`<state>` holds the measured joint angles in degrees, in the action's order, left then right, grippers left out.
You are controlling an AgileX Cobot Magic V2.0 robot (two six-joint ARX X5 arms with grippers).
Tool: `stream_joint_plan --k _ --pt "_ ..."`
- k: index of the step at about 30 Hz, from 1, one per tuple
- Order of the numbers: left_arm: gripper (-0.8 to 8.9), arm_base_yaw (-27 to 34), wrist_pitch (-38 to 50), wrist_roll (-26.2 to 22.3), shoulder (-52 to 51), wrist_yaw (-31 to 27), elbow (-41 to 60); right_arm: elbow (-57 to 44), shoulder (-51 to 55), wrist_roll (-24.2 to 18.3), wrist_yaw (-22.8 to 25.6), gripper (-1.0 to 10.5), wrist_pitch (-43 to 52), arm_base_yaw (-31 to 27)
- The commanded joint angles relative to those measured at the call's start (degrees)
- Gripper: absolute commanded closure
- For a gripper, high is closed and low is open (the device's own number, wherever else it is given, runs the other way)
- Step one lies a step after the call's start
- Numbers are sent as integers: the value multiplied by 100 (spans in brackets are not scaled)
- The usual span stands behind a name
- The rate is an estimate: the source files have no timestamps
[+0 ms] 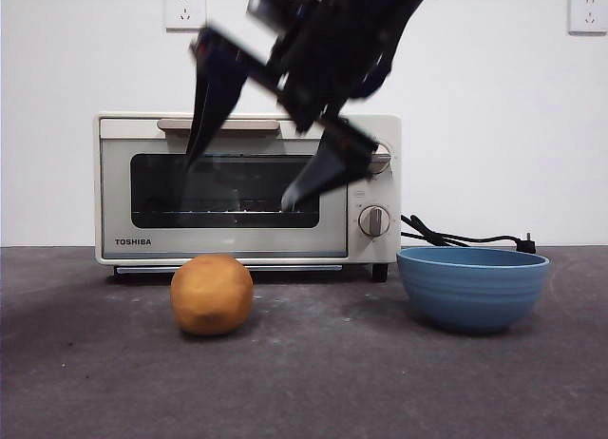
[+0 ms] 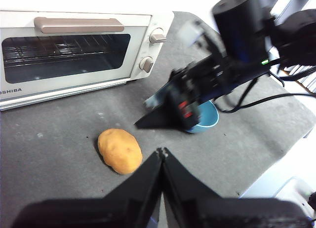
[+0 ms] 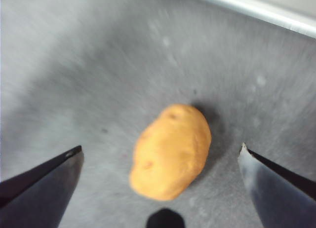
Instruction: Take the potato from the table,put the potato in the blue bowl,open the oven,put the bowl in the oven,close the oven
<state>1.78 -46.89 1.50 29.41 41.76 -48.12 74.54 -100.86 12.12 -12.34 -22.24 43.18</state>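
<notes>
Potato (image 1: 212, 295) on the bench (image 1: 313, 382), before the shut oven (image 1: 247, 187), blue bowl (image 1: 472, 287) well apart. Right tool (image 1: 237, 182) above it, tilted, jaws spread wide; centre them across its narrow width. Left tool (image 2: 161, 151) waits clenched, empty

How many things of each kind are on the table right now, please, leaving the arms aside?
Potato: 1
Blue bowl: 1
Oven: 1
Total: 3, all standing on the table.
</notes>
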Motion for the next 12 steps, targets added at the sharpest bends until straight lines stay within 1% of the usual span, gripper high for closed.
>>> stream_joint_plan --k 1,6,8,12 --pt "821 -48 7 -48 -9 37 0 85 -350 46 87 372 50 55" --pt "821 -74 0 -48 -9 35 0 87 -940 61 85 372 306 120" --pt "821 -74 -4 -48 -9 35 0 85 -1016 138 81 378 417 131" --pt "821 -74 -9 -48 -9 33 0 85 -1093 138 225 385 417 225"
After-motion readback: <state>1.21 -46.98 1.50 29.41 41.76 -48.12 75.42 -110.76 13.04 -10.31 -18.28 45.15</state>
